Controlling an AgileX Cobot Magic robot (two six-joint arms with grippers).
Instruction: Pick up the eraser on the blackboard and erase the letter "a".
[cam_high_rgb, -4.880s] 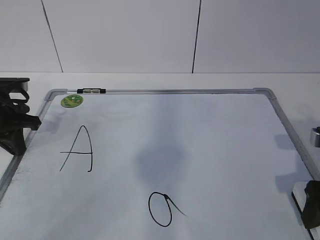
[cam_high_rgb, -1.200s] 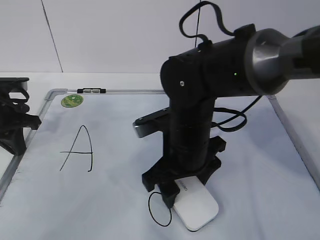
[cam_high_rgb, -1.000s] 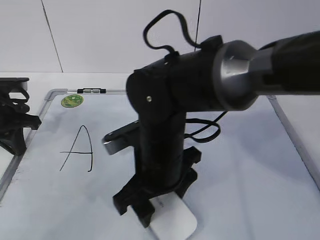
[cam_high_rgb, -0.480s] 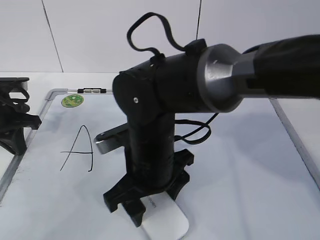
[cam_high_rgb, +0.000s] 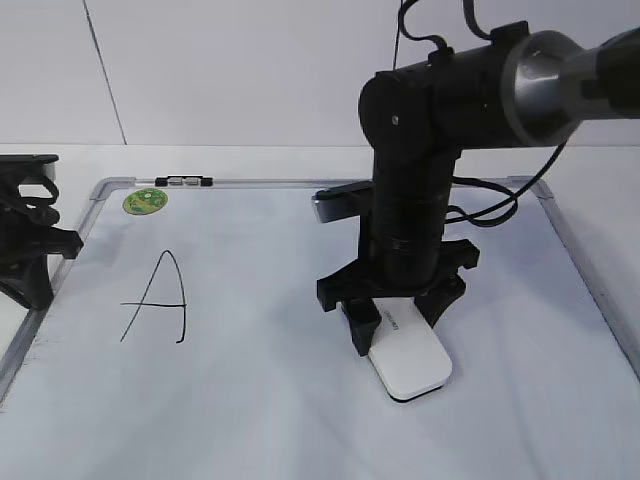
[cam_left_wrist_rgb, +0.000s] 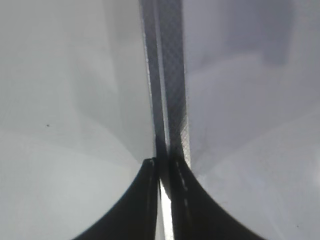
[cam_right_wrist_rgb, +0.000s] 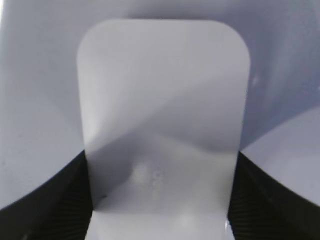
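Observation:
The white eraser (cam_high_rgb: 412, 362) lies flat on the blackboard (cam_high_rgb: 250, 410), right of the middle. My right gripper (cam_high_rgb: 398, 320) is shut on its far end and points straight down. In the right wrist view the eraser (cam_right_wrist_rgb: 162, 100) fills the space between the two black fingers of the right gripper (cam_right_wrist_rgb: 160, 200). No letter "a" shows anywhere on the board; the spot at the front middle is bare white. My left gripper (cam_high_rgb: 30, 255) rests at the board's left edge, shut and empty. In the left wrist view its jaws (cam_left_wrist_rgb: 164, 165) sit close together over the silver frame (cam_left_wrist_rgb: 170, 75).
A tall capital "A" (cam_high_rgb: 155, 300) is drawn on the left of the board. A round green sticker (cam_high_rgb: 144, 201) and a small clip (cam_high_rgb: 183, 182) sit at the far left corner. A white wall stands behind the table.
My right arm has swept the eraser from the front middle of the board to the right and farther back. The small loop seen earlier at the front middle no longer shows.

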